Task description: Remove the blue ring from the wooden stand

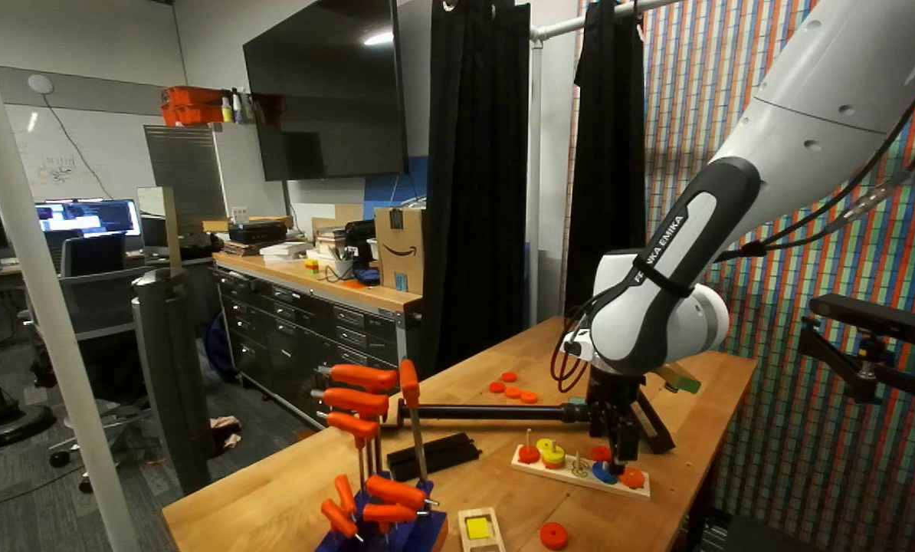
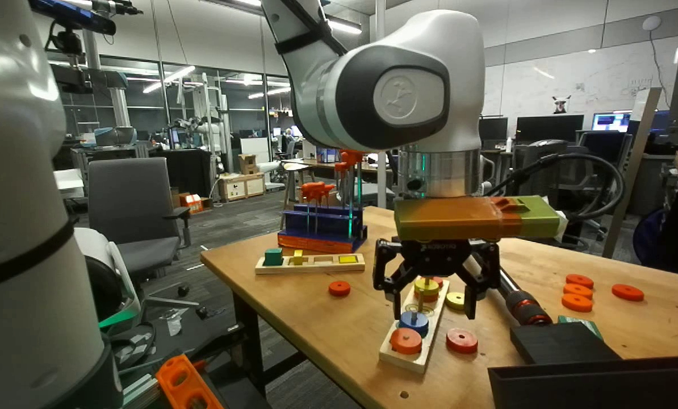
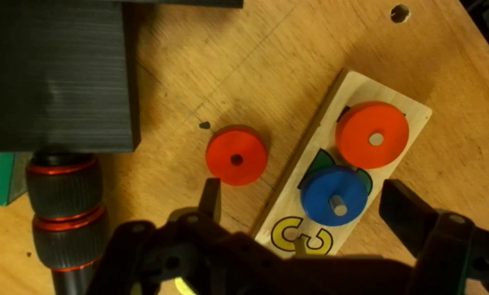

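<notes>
Stand (image 3: 289, 207) holding blue ring (image 3: 323, 197), claw (image 2: 434, 314) above

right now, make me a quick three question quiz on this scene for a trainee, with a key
1. True or false: a peg pokes up through the blue ring on the wooden stand.
2. Multiple choice: the hand is (a) shut on the blue ring, (b) open, holding nothing, (c) lifting the wooden stand.
3. Fill in the colour: the figure printed by the ringless peg is ___.

Key: 1 true; 2 b; 3 yellow.
</notes>
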{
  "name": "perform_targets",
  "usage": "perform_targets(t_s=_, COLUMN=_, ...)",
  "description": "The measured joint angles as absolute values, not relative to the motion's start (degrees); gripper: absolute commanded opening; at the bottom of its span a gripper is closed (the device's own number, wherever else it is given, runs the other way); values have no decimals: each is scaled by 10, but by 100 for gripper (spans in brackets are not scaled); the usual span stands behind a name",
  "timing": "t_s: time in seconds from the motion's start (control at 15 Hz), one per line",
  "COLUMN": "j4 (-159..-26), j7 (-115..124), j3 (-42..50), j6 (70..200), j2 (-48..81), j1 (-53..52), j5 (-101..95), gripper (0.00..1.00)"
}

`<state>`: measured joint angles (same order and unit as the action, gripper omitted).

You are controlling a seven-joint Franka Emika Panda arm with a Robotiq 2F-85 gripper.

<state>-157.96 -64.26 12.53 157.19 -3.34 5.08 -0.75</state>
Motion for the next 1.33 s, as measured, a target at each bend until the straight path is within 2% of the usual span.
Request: perform_targets(t_s=1.33, j4=-1579, j7=-644, j3=100, j6=1603, j2=3, j1=53, j5=3, gripper=100)
